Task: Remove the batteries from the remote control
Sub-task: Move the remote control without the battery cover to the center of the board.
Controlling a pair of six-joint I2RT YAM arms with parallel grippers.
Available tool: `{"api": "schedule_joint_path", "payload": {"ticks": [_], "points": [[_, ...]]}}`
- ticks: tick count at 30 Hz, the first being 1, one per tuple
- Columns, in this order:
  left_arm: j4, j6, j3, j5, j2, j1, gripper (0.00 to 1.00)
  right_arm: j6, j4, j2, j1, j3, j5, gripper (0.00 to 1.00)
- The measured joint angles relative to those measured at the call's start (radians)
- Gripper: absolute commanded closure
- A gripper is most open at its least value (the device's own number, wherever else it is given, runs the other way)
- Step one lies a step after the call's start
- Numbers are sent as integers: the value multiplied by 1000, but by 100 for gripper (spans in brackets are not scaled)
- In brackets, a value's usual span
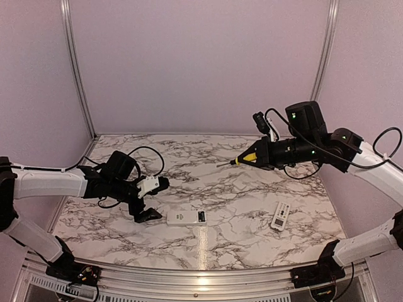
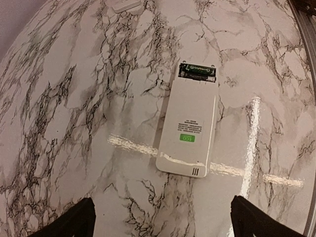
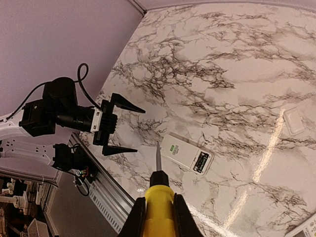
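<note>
batteries (image 2: 197, 72) sit in the open compartment of the remote (image 2: 190, 123), near the front edge of the table (image 1: 252, 214) — left gripper (image 1: 153, 200) spread wide and empty beside it, right gripper (image 3: 159, 219) clenched on the yellow-handled screwdriver (image 1: 247, 158)

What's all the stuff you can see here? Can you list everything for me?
remote control: one, white, lying back-up near the table's front middle, battery bay open
batteries: number hard to tell, dark, inside the open bay
second remote: one, white with buttons, to the right of the first
cover plate: one, small and pale, flat on the table, apart from the remote control
screwdriver: one, yellow handle, up in the air above the table
table: one, white marble with dark veins
walls: pale purple, around the table
left tool: one, black, open, hovering just left of the remote control
right tool: one, black, shut on the screwdriver
</note>
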Motion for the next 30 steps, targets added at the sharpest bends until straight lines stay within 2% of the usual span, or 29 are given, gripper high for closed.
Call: {"api": "schedule_joint_path", "payload": {"ticks": [15, 21, 30], "points": [[109, 3, 53, 11, 238, -96, 1, 2, -14, -1, 0, -7, 4, 100], [118, 12, 150, 13, 302, -103, 5, 5, -15, -1, 0, -7, 7, 100], [127, 55, 158, 24, 377, -135, 9, 5, -25, -1, 0, -7, 8, 100]]}}
